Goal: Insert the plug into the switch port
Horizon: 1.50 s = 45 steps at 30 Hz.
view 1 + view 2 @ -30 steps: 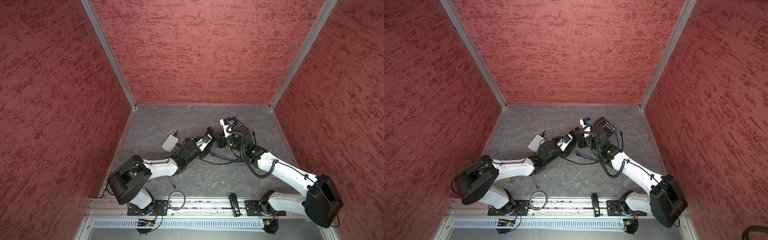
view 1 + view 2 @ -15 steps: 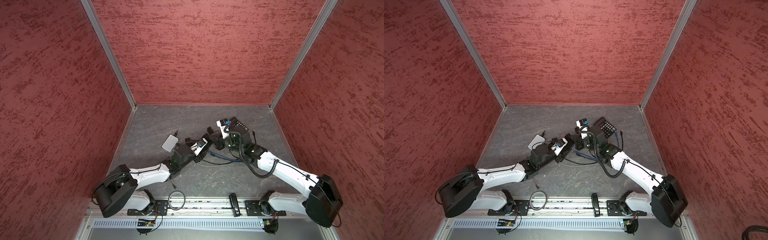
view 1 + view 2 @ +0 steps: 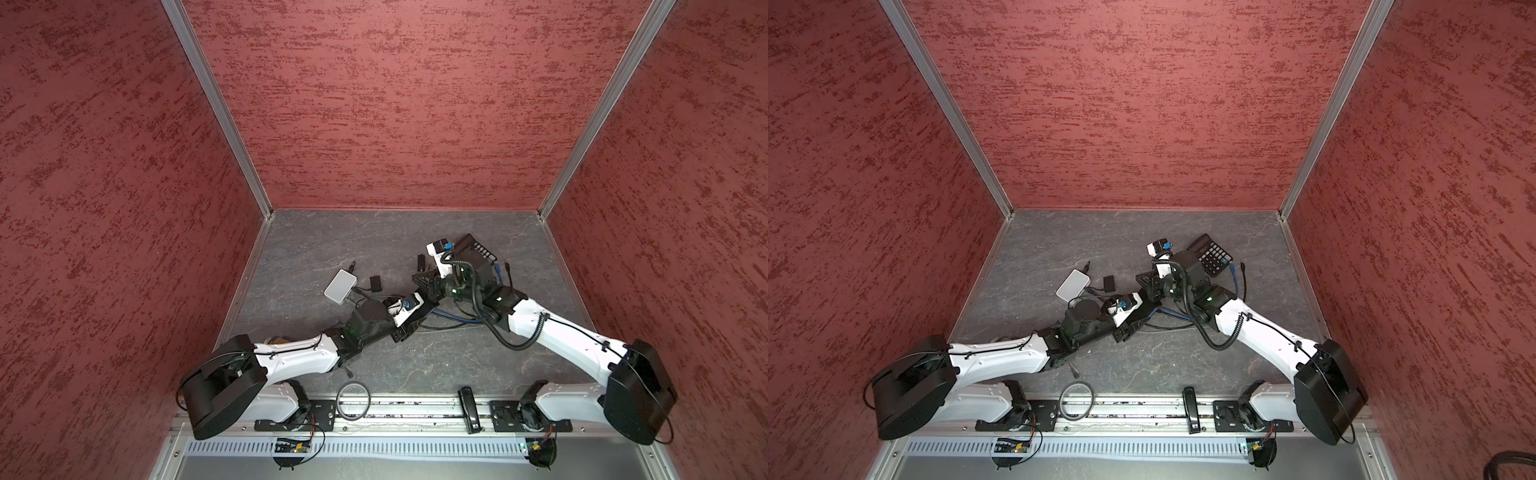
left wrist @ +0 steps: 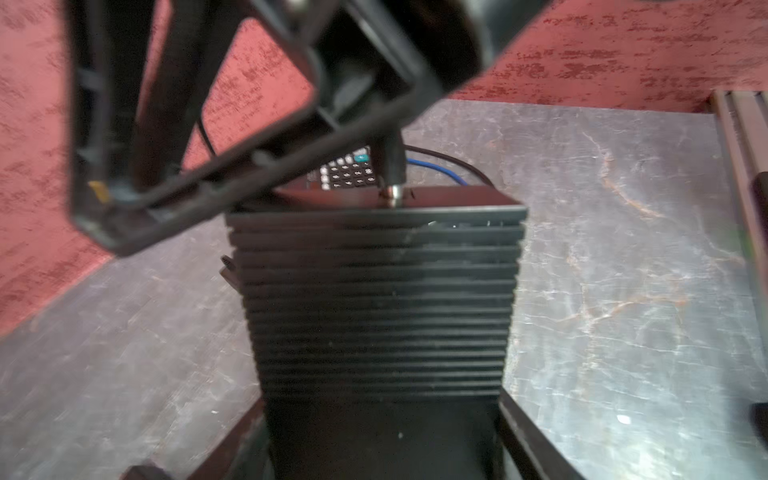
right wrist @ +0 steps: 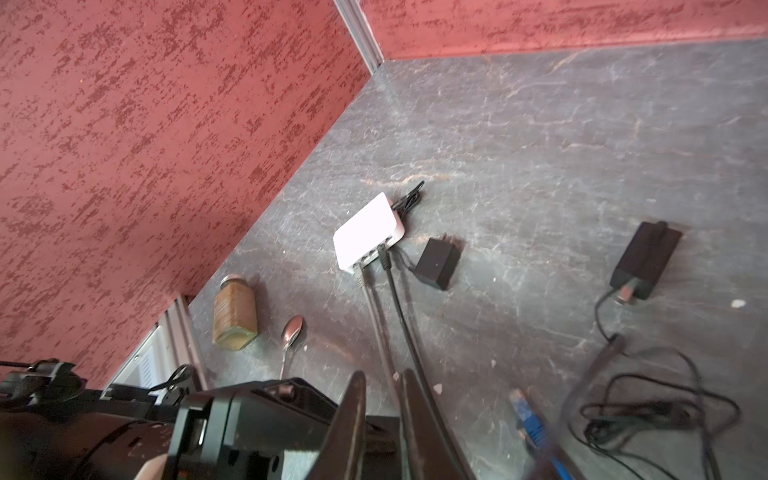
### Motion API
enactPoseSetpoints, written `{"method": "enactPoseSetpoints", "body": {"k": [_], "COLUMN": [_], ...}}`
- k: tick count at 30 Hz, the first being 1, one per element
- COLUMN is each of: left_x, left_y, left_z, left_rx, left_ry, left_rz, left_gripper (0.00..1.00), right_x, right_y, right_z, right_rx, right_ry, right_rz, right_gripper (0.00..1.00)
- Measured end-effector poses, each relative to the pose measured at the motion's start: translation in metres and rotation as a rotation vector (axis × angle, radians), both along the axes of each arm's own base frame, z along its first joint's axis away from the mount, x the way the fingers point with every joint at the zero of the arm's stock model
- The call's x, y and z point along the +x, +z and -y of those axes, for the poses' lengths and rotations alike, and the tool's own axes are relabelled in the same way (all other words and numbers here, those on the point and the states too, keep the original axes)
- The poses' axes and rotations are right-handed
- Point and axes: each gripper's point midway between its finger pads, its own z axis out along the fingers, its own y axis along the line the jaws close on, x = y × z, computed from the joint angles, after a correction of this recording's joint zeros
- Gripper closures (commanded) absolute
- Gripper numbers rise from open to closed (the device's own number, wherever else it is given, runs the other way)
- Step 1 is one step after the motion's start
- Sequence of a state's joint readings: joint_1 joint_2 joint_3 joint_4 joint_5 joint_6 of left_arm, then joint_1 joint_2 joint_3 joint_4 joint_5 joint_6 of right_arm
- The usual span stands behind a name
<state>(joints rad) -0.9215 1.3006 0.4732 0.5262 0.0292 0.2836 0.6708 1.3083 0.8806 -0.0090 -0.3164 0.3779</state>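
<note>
One change: my right gripper (image 5: 383, 386) has just eased from pinched tight to a narrow, empty gap, leaving the plug (image 4: 390, 170) standing tip-down in the switch (image 4: 378, 299) my left gripper (image 4: 382, 440) still clamps, so insertion looks done.

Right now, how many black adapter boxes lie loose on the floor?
2. A small adapter lies beside the white box; a longer adapter lies farther off. More may lie hidden.

On my desk (image 3: 415, 365) a black calculator (image 3: 1210, 254) lies toward the back right; a brown jar (image 5: 232, 316) and a metal spoon (image 5: 291, 332) lie side by side by the left wall.
</note>
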Motion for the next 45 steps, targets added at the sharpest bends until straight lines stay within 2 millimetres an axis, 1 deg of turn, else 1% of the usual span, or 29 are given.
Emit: {"method": "enactPoseSetpoints", "body": {"k": [5, 7, 9, 14, 16, 18, 20, 22, 24, 28, 32, 36, 40, 44, 45], "left_x": [0.001, 0.002, 0.002, 0.006, 0.009, 0.013, 0.014, 0.015, 0.016, 0.018, 0.029, 0.036, 0.038, 0.038, 0.039], "left_y": [0.001, 0.001, 0.001, 0.003, 0.007, 0.013, 0.012, 0.012, 0.013, 0.015, 0.014, 0.005, -0.007, -0.009, -0.009], "left_z": [0.000, 0.001, 0.000, -0.001, 0.000, 0.000, 0.000, 0.000, 0.000, 0.002, 0.000, -0.005, -0.008, -0.009, -0.009], "left_rx": [-0.006, -0.006, -0.007, -0.012, -0.021, -0.027, -0.021, -0.015, -0.011, -0.003, 0.008, 0.040, 0.079, 0.082, 0.082], "left_ry": [0.000, 0.002, 0.005, 0.026, 0.041, 0.056, 0.061, 0.070, 0.079, 0.087, 0.142, 0.186, 0.203, 0.213, 0.214], "left_rz": [0.004, 0.004, 0.005, 0.014, 0.029, 0.049, 0.049, 0.048, 0.049, 0.049, 0.050, 0.036, 0.015, 0.009, 0.009], "left_gripper": [0.88, 0.89, 0.92, 0.92, 0.93, 0.93, 0.94, 0.94, 0.95, 0.95, 0.96, 0.98, 0.98, 0.98, 0.98], "right_x": [-0.001, -0.001, -0.002, -0.002, -0.002, -0.002, -0.001, 0.000, 0.001, 0.002, 0.000, -0.001, -0.002, 0.000, 0.001], "right_y": [0.002, 0.003, 0.003, 0.006, 0.000, -0.011, -0.013, -0.013, -0.013, -0.011, -0.012, -0.014, -0.009, -0.003, -0.003], "right_z": [-0.001, -0.001, -0.002, 0.002, 0.006, 0.011, 0.014, 0.016, 0.018, 0.022, 0.024, 0.027, 0.030, 0.034, 0.035], "right_rx": [0.007, 0.009, 0.012, 0.022, 0.019, 0.010, 0.016, 0.023, 0.030, 0.046, 0.047, 0.046, 0.057, 0.070, 0.072], "right_ry": [0.004, 0.006, 0.009, 0.001, -0.008, -0.020, -0.022, -0.025, -0.026, -0.028, -0.022, -0.027, -0.037, -0.052, -0.056], "right_rz": [0.002, 0.001, 0.000, 0.004, -0.015, -0.046, -0.062, -0.070, -0.077, -0.087, -0.107, -0.123, -0.119, -0.111, -0.110], "right_gripper": [0.73, 0.67, 0.64, 0.54, 0.51, 0.51, 0.50, 0.49, 0.45, 0.43, 0.42, 0.40, 0.39, 0.40, 0.41]}}
